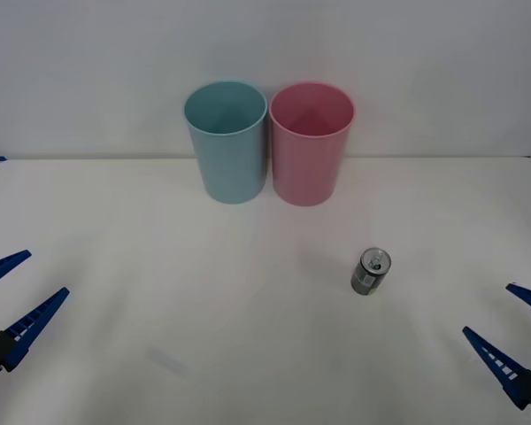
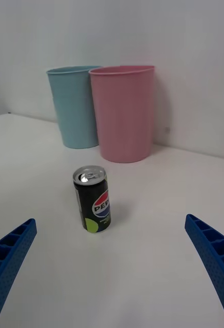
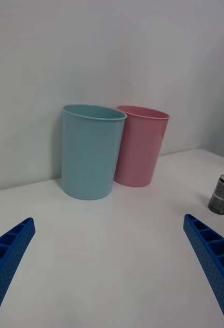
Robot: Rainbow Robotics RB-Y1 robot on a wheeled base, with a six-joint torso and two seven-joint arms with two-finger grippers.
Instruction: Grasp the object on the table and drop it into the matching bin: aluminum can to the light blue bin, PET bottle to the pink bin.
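Observation:
A small dark aluminum can (image 1: 370,272) with a silver top stands upright on the white table (image 1: 159,266), right of centre; the right wrist view shows the can (image 2: 93,199) with a yellow-green patch near its base. Behind it the light blue bin (image 1: 227,142) and the pink bin (image 1: 309,142) stand side by side at the table's back. My right gripper (image 1: 511,328) is open low at the right, well short of the can. At the table's left edge my left gripper (image 1: 13,294) hangs open and holds nothing.
A plain white wall rises behind the bins. Bare tabletop stretches between both grippers and around the can. In the left wrist view the light blue bin (image 3: 91,151), the pink bin (image 3: 141,145) and the can (image 3: 223,193) appear far off.

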